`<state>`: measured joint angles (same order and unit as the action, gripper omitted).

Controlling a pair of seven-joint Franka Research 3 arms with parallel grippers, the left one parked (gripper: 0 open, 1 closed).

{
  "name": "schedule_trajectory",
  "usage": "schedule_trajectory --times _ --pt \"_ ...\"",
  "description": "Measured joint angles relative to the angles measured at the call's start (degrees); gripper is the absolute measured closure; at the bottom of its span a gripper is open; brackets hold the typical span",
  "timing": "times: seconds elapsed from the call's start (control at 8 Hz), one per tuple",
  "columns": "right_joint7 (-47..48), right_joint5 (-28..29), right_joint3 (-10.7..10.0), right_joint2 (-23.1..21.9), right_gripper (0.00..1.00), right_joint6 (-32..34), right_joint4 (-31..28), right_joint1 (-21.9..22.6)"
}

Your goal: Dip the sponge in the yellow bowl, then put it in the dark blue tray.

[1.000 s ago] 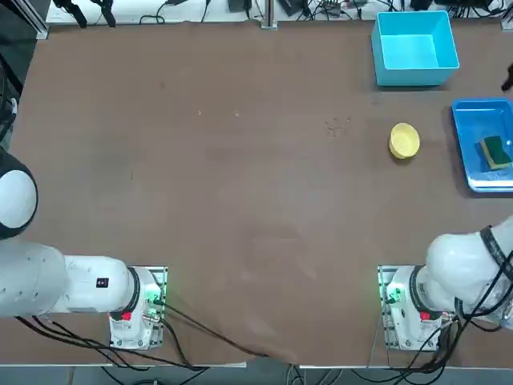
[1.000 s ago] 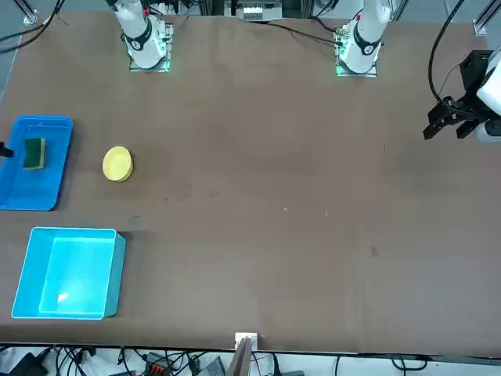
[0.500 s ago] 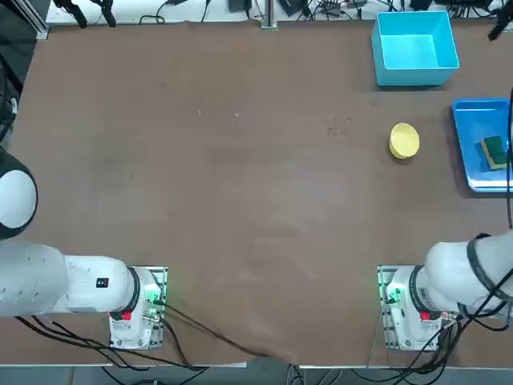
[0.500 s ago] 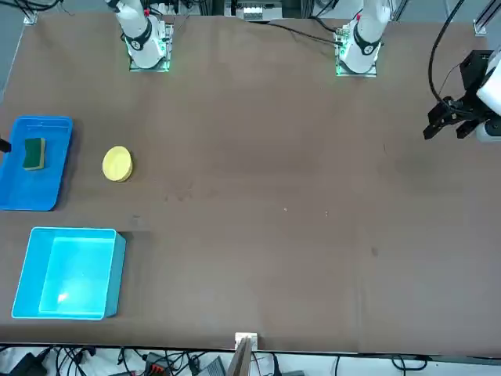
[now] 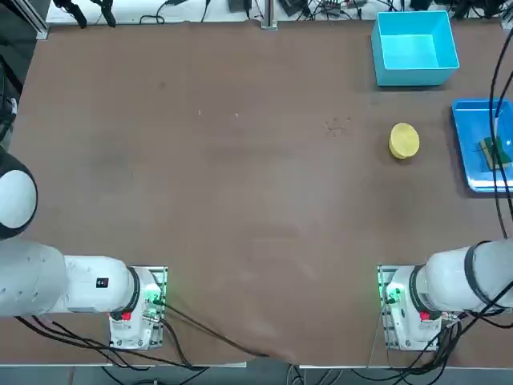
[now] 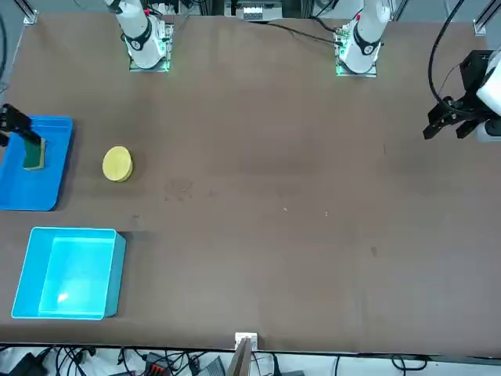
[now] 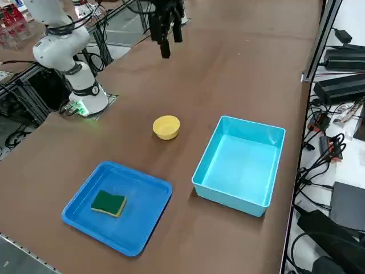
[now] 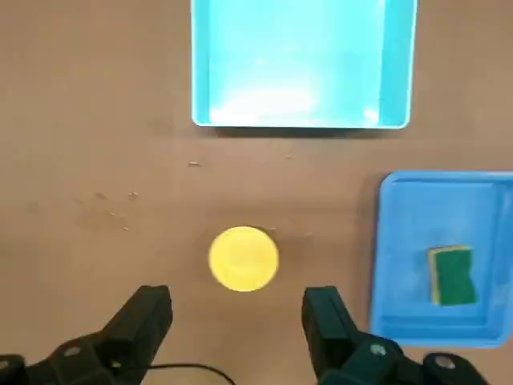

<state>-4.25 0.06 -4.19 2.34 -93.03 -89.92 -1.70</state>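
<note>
One sponge [image 7: 108, 202] lies flat inside the one dark blue tray [image 7: 137, 228], below and aside of the right gripper [image 8: 240, 321], which hangs high, fingers spread, empty. One yellow bowl [image 8: 244, 257] sits beneath it; one cyan box [image 8: 303, 64] beyond.

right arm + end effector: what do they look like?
Right arm: glossy white rounded links with black cables looped round it. Its base sits on a metal plate, with a green light and a red detail. Right end effector, raised over the table above the yellow bowl: two black angular fingers, open.
</note>
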Motion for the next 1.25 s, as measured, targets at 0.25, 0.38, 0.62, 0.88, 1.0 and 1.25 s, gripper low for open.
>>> schedule_trajectory --times 0.25,0.38,0.62,0.88,1.0,1.25 --pt "5.43 -0.02 -0.02 -2.10 0.00 1.42 -1.56 3.56" --pt "6.12 -0.03 -0.02 -4.03 0.00 1.69 -3.63 4.89" --pt "6.24 -0.44 0.21 -8.76 0.00 1.71 -8.91 6.36" --pt "6.33 -0.51 0.41 -11.39 0.00 1.36 -11.19 6.49" --pt "6.53 -0.51 0.39 -11.46 0.00 1.09 -11.07 6.49" --pt "6.71 -0.50 0.39 -10.73 0.00 0.46 -10.70 6.49"
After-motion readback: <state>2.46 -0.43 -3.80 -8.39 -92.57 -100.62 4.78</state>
